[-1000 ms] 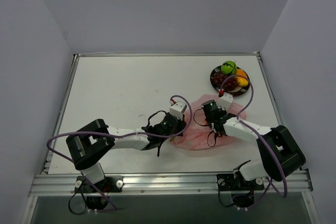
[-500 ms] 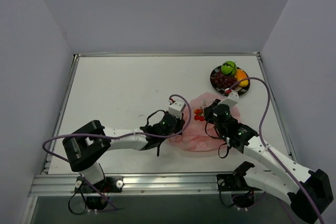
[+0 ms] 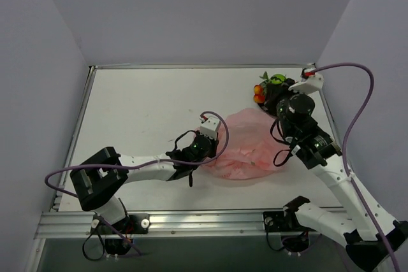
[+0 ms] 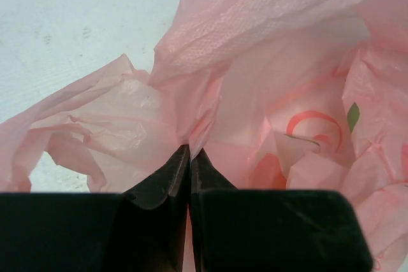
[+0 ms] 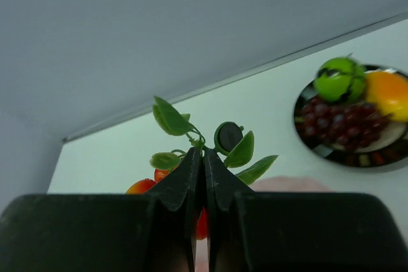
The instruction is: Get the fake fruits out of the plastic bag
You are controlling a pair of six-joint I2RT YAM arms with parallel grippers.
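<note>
the pink plastic bag [image 4: 268,49] is thin, crinkly and a bit shiny, and you can see through it. the table [image 3: 140,106] is white and dull. the grapes [image 5: 338,122], green fruit [image 5: 338,78] and strawberry leaves [image 5: 171,119] look like smooth shiny plastic.

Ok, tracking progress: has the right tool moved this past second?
Yes. Holding the leafy red fruit, the right tool went from the plastic bag toward the far right corner of the table.
</note>
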